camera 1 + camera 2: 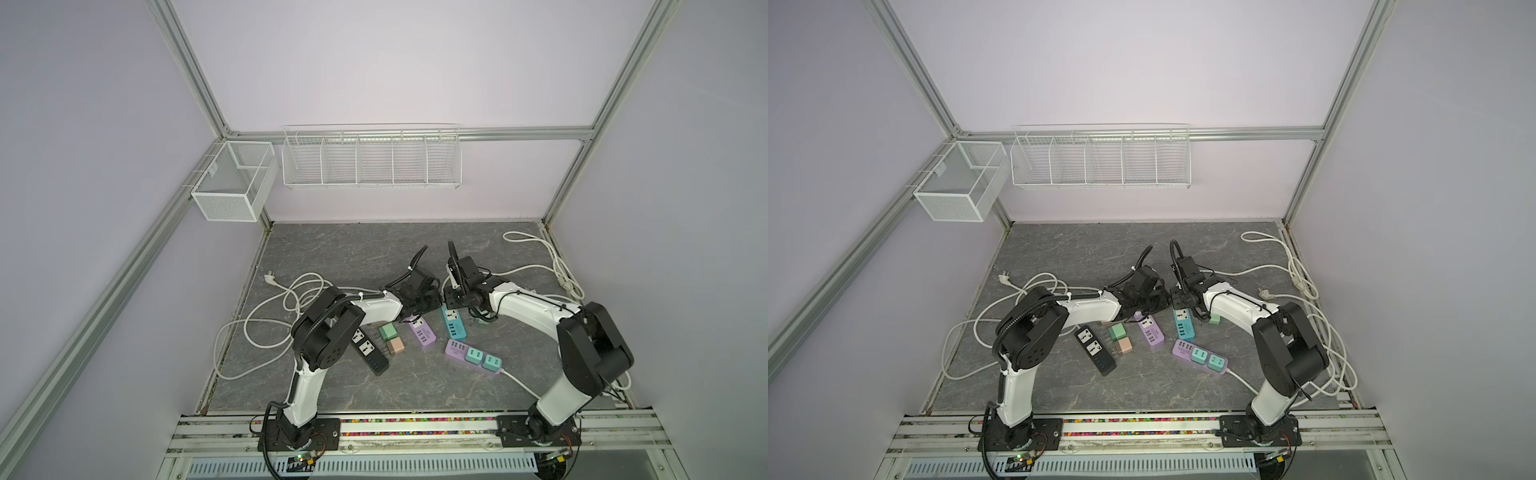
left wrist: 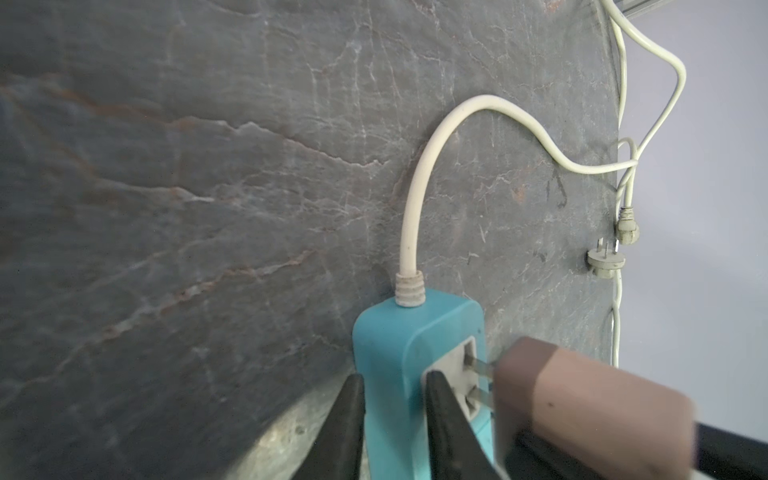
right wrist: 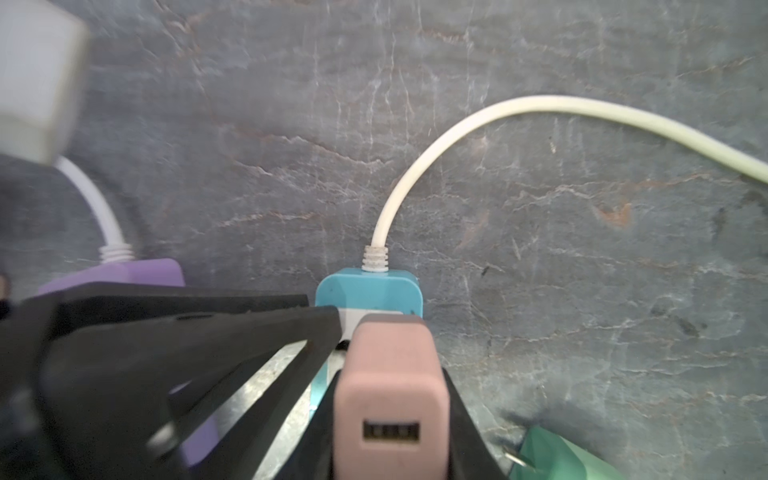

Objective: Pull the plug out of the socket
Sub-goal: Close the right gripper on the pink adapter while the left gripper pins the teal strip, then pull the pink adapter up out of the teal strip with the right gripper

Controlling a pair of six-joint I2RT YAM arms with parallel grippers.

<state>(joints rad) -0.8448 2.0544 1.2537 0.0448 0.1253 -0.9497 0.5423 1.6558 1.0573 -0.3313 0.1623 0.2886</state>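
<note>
Where the two arms meet near the middle of the surface in both top views, their jaws crowd the far end of the teal power strip; grip unreadable from up here. Close by lie a purple strip, a black strip, a second purple strip carrying two teal adapters, a green adapter and a tan adapter.

Left wrist view: left jaws astride one long edge of the teal power strip near its cord end, white cord arcing away over the surface. Pink plug sits just off the socket face, prongs bared, tips still at the slots.

Right wrist view: right jaws clamped on the pink plug, its USB port facing the camera; a left jaw tip touches the strip's socket face just beside the plug. Second green adapter lies near.
</note>
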